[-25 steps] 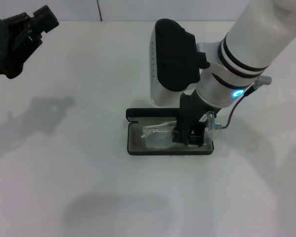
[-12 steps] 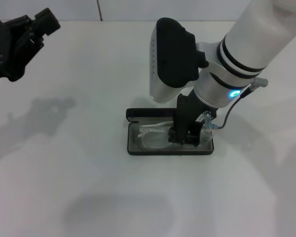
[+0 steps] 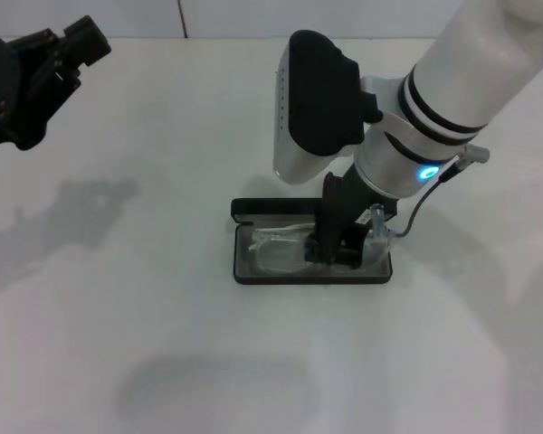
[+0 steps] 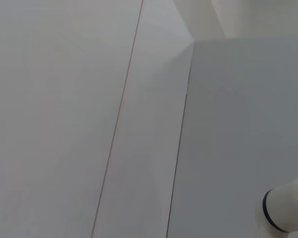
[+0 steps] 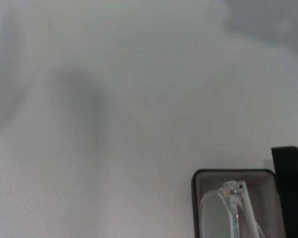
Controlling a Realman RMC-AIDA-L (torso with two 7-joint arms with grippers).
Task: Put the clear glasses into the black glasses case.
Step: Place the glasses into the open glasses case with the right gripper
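Note:
The black glasses case [image 3: 242,271] lies open on the white table, its lid [image 3: 253,209] folded back on the far side. Inside, on the grey lining, rest the clear glasses [image 3: 273,251]. My right gripper [image 3: 331,254] reaches down into the case's right half and is shut on the clear glasses near their middle. The right wrist view shows one end of the case [image 5: 194,198] with a lens and hinge of the glasses [image 5: 222,210] inside. My left gripper [image 3: 63,50] hangs raised at the far left, well away from the case.
The white table [image 3: 118,316] stretches out around the case. My right arm's thick wrist [image 3: 321,99] hangs over the case's far side. The left wrist view holds only wall panels and a bit of white arm [image 4: 288,210].
My right gripper has shifted a little to the left and down inside the case, carrying the glasses with it. The left arm has stayed put.

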